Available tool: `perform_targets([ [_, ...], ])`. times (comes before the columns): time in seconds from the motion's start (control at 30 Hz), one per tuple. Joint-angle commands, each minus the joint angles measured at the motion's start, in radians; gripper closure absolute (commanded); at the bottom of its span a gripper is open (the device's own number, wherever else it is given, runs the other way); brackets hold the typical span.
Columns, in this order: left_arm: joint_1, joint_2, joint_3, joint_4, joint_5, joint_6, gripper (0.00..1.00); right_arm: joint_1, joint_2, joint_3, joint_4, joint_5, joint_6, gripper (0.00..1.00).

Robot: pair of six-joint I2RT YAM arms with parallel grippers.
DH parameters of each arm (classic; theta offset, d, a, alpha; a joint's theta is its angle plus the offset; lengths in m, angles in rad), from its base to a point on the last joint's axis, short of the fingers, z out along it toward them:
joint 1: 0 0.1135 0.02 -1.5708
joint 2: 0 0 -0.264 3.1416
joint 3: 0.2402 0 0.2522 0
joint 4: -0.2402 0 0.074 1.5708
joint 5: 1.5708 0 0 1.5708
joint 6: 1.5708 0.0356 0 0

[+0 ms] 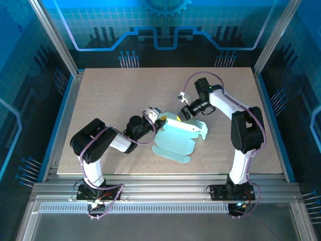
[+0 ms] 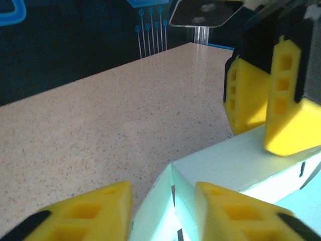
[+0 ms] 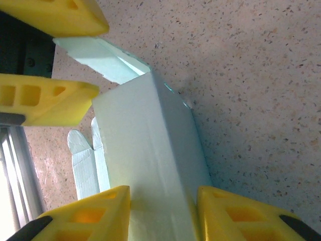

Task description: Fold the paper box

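The pale mint-blue paper box [image 1: 175, 140] lies mid-table, partly folded, with one long wall raised along its far edge and flat flaps spread toward the near side. My left gripper [image 1: 160, 119] is at the wall's left end. In the left wrist view its yellow fingers straddle the box's corner [image 2: 180, 175], and both folded faces touch the gripper [image 2: 163, 193]. My right gripper [image 1: 185, 113] is part open on top of the raised wall [image 3: 150, 160]. The right gripper's fingers [image 2: 288, 100] stand on the wall close ahead of the left gripper.
The speckled beige table [image 1: 100, 100] stretches wide to the left and far side. Aluminium frame rails [image 1: 165, 188] border the near edge and the sides. One of the box's loose tabs [image 3: 83, 160] stands upright beside the raised wall.
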Motion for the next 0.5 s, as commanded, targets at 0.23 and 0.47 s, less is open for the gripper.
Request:
perform_targets([
  [0.23, 0.002, -0.028, -0.053, 0.124, 0.008, 0.011, 0.21, -0.011, -0.007, -0.031, -0.007, 0.088, 0.015, 0.62],
  [0.47, 0.048, -0.154, -0.052, -0.019, 0.007, -0.006, 0.05, -0.006, -0.013, -0.033, -0.008, 0.099, 0.018, 0.62],
])
